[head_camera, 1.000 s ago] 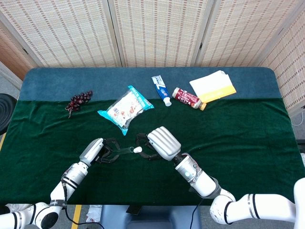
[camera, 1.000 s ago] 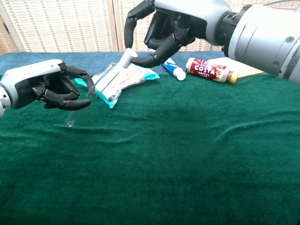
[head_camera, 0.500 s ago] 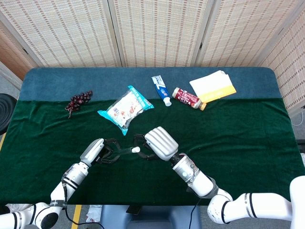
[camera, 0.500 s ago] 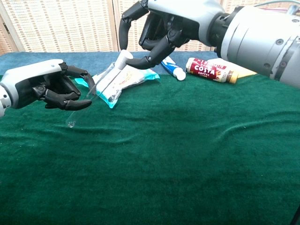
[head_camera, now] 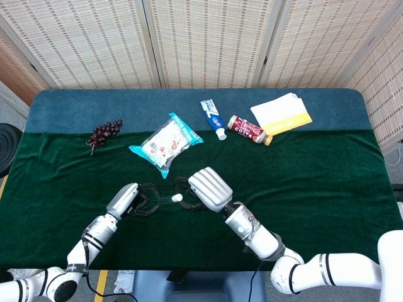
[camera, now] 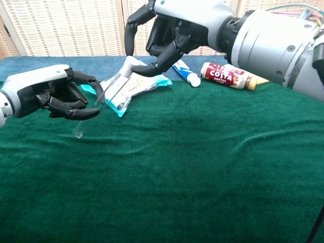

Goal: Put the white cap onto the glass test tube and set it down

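Note:
My left hand [camera: 48,93] [head_camera: 131,200] holds the clear glass test tube [camera: 91,114] slanted above the green cloth, its closed end low near the cloth and its mouth pointing up to the right. My right hand [camera: 174,30] [head_camera: 204,187] pinches the white cap [camera: 128,64] [head_camera: 177,197] between its fingertips. The cap sits right at the tube's upper end; whether it is seated on the mouth I cannot tell. In the head view both hands meet near the table's front centre-left.
Behind the hands lie a snack packet [head_camera: 165,142], a toothpaste tube [head_camera: 212,117], a Costa bottle [head_camera: 248,129] and a yellow-white cloth [head_camera: 281,114]. A bunch of grapes [head_camera: 104,134] lies at the far left. Green cloth [camera: 202,167] covers the table.
My right hand has carried the white cap slightly leftward to the tube's upper end. The left hand and tube have stayed almost still.

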Motion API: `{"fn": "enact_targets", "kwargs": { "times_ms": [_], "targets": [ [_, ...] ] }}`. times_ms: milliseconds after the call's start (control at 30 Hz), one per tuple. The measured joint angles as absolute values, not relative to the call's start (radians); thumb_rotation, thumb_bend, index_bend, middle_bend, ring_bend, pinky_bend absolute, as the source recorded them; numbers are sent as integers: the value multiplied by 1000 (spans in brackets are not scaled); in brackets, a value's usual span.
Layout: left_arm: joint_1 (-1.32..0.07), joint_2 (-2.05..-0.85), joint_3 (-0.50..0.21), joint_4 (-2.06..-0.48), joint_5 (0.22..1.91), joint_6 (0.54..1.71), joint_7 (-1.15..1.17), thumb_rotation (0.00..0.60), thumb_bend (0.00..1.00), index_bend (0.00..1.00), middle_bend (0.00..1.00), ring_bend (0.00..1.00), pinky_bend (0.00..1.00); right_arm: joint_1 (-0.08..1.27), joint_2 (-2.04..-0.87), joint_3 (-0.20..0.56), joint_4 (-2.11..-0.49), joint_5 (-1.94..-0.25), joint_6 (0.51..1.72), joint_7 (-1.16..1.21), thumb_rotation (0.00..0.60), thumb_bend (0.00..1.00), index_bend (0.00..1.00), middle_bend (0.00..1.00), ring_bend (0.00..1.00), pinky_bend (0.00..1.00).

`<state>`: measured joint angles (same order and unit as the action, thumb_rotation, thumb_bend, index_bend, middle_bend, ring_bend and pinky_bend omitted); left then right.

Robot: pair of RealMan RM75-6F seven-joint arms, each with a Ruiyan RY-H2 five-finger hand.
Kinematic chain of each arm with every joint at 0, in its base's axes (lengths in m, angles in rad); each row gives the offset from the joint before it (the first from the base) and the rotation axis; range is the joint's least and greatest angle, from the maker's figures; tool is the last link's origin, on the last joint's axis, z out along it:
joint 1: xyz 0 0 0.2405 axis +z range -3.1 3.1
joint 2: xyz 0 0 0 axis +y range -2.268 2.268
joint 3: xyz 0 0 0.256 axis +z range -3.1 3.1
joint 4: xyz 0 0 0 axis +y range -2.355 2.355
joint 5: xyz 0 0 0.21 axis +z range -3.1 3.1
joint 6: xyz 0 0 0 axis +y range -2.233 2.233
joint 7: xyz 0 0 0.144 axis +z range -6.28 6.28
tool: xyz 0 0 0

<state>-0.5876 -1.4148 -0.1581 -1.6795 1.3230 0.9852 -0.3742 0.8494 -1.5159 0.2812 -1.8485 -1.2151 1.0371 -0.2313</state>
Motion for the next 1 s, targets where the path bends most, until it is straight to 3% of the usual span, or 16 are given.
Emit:
{"fn": "enact_targets", "kwargs": {
  "times_ms": [900,1000],
  "targets": [
    [-588,-1414,-159,-1668,1322,983,-399,600,472,643,1000,928,934,868,-1559,276,-1794,-1201,1030,-230,600,624,739,1000,1000,1000],
    [-587,-1412,-159,-1666,1321,984,-401,600,473,643,1000,928,934,867,-1559,275,-1791,-1197,1032,-232,600,625,699,1000,1000,1000]
  ]
}}
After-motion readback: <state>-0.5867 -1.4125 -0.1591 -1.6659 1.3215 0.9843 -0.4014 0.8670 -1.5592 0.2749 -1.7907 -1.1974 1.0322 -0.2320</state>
